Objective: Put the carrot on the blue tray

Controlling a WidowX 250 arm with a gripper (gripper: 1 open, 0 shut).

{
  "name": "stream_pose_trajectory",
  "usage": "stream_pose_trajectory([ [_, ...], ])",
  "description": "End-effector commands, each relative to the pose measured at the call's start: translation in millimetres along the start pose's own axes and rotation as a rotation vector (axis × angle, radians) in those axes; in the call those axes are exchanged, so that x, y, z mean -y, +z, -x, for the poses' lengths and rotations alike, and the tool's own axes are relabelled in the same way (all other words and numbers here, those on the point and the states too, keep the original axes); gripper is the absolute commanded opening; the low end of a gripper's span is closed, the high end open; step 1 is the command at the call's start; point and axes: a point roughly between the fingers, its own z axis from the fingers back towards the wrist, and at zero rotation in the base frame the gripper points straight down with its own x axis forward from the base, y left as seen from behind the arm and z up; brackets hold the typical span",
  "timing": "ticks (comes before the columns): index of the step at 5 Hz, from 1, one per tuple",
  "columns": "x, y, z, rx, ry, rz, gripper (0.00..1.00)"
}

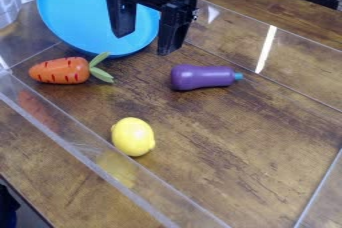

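Dark wood bench [254, 132] glared under clear sheet; claw [147, 34] hung wide over blue tray [67, 12]; carrot [60, 70], eggplant [203, 77], lemon [132, 136] lay apart

A dark brown wood-grain counter [254, 132] fills nearly the whole view, its planks running diagonally. A clear plastic wall [80, 142] rims it along the near and left edges. Bright streaks of overhead light [267, 47] glare off the glossy surface at the right. The far right corner lies in dark shadow.
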Motion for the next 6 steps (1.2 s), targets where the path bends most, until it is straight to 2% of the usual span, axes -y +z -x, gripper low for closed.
stream_pose_trajectory([
  [1, -4.6, -11.0, 3.0, -0.013, -0.055, -0.002, 1.0],
  [4, -46.9, -22.6, 8.4, -0.042, -0.237, -0.019, 1.0],
  [6, -55.3, -25.7, 8.3, -0.036, -0.495, -0.061, 1.0],
])
